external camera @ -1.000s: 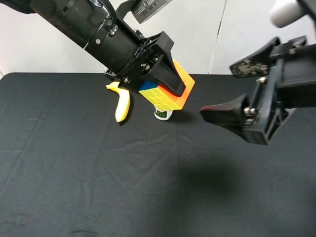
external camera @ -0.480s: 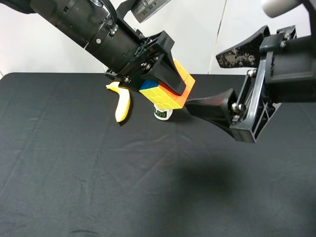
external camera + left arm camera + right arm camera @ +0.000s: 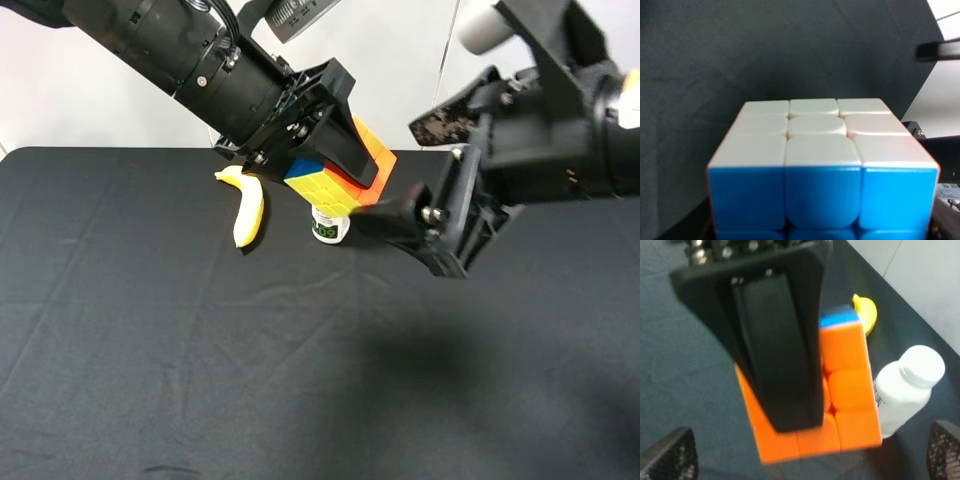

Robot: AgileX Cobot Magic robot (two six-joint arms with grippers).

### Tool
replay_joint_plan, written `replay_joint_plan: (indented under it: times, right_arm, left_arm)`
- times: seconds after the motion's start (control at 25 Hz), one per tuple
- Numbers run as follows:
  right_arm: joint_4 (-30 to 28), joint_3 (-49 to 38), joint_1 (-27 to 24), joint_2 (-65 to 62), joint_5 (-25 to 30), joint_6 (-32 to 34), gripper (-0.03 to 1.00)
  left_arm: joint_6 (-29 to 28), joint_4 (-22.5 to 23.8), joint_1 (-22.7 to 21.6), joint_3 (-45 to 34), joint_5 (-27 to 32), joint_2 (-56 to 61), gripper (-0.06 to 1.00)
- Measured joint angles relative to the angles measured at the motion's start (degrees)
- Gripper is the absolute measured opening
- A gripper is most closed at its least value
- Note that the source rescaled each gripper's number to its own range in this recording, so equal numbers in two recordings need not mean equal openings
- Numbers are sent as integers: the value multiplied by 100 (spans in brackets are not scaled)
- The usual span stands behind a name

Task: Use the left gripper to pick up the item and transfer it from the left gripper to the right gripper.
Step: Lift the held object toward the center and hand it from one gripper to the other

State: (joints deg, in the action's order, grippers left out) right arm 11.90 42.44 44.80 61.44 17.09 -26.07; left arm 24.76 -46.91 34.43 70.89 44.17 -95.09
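Exterior high, cube (image 3: 325, 190): pinched by left gripper (image 3: 342, 172) fingers.
Right gripper (image 3: 410, 175): fingers spread wide, just beside cube.

Only the bottle (image 3: 330, 227), just below the left gripper's (image 3: 335, 185) jaws, carries print: a green label, digits "09" legible.

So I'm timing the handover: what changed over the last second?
The right gripper, jaws open, moved left toward the cube and now reaches its side, not yet closed. The left gripper stayed shut on the cube; the banana and bottle did not move.
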Motion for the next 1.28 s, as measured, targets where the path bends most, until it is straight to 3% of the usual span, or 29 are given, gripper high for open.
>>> replay_joint_plan:
  times: [0.28, 0.52, 0.88, 0.92, 0.96, 1.04, 1.08, 1.28]
  right_arm:
    - [-16, 277, 104, 567, -209, -26, 100]
    - [-21, 277, 327, 1007, -712, -114, 100]
    - [-42, 277, 327, 1226, -899, -133, 100]
    - [-56, 277, 327, 1226, -916, -133, 89]
    - [-96, 277, 327, 1226, -932, -133, 68]
    - [-208, 277, 314, 1226, -986, -133, 0]
    - [-275, 277, 314, 1226, -992, -133, 5]
    - [-373, 277, 314, 1226, -998, -133, 5]
  left_arm:
    - [13, -91, 0, 0, -59, 0, 0]
    - [19, -104, 0, 0, -126, 0, 0]
    - [19, -108, 0, 0, -126, 0, 0]
    - [19, -108, 0, 0, -132, 0, 0]
    - [19, -108, 0, 0, -138, 0, 0]
    - [42, -79, 0, -10, -41, 0, 0]
    - [47, -63, 0, -16, 13, 0, 0]
    - [81, -63, 0, -21, 3, 0, 0]
